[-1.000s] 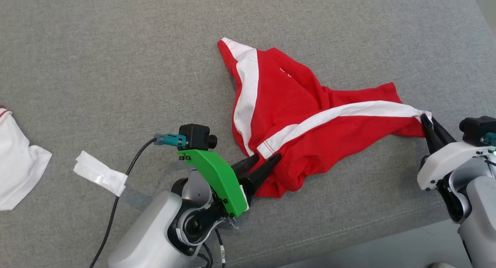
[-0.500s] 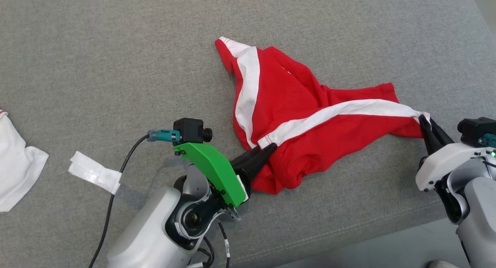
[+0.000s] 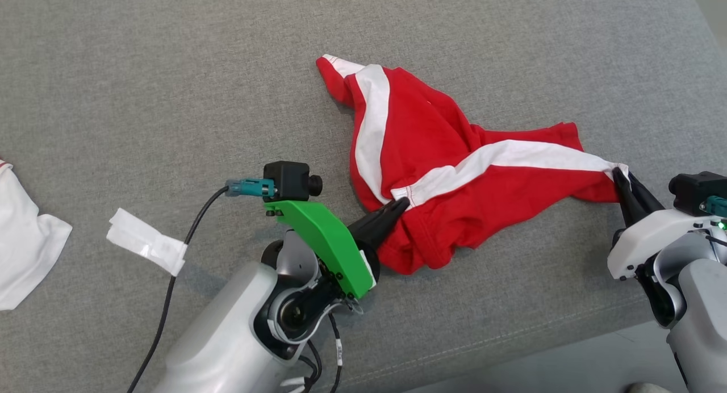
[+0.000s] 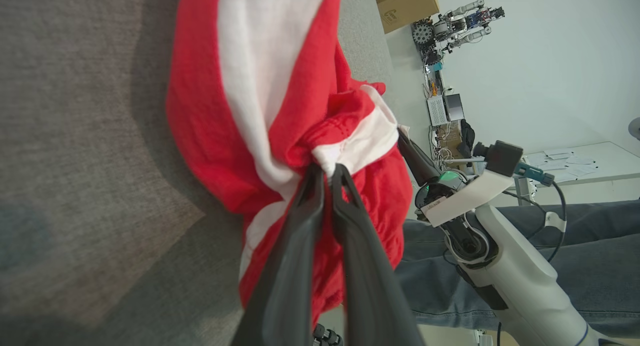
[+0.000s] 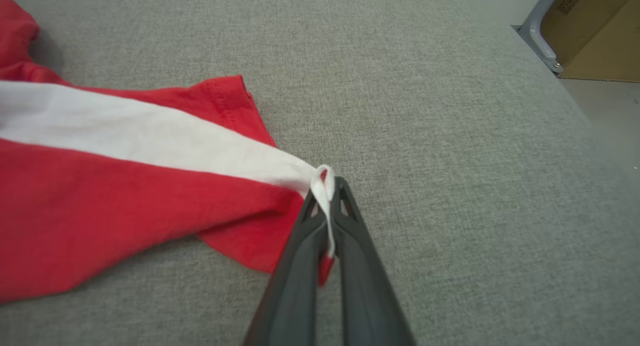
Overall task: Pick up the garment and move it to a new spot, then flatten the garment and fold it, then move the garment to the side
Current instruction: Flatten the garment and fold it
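Red and white garment (image 3: pixel 443 171) lies crumpled mid-frame on the grey bench (image 3: pixel 170 69) | left gripper (image 3: pixel 401 203) pinches its white hem, lower middle | right gripper (image 3: pixel 617 175) pinches a corner, right edge | likely so both can lift and spread it
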Motion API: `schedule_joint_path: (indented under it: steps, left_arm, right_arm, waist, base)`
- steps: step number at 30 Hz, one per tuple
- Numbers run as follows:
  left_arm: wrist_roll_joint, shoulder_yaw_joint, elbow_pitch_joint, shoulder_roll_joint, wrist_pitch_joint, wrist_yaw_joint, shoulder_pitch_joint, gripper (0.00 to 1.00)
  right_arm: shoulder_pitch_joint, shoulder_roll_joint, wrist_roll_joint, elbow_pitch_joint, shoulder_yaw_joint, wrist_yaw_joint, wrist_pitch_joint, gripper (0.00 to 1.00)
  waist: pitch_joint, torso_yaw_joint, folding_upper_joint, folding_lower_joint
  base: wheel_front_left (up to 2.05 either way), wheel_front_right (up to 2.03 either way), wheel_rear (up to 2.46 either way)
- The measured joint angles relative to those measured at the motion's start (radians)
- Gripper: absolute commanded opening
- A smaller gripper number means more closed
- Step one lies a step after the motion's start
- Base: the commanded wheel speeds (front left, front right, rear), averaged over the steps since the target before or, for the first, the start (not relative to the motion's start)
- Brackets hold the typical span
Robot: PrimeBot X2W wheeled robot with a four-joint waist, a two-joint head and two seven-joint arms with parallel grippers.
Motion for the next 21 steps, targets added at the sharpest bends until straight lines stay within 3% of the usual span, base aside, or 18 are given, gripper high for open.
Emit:
schedule_joint_path:
  steps: [11, 21]
  left_arm:
    - [0.07, -0.022, -0.043, 0.007, -0.013, -0.051, -0.025, 0.0]
    - [0.069, 0.111, -0.069, 0.17, -0.001, -0.078, -0.124, 0.0]
  right_arm:
    - [-0.002, -0.024, -0.002, -0.032, -0.006, -0.008, -0.051, 0.0]
    - [-0.107, -0.002, -0.019, -0.236, 0.063, 0.012, -0.084, 0.0]
  waist:
    - [-0.035, 0.035, 0.0, 0.0]
    - [-0.085, 0.082, 0.0, 0.0]
  base:
    - [0.0, 0.0, 0.0]
    - [0.0, 0.0, 0.0]
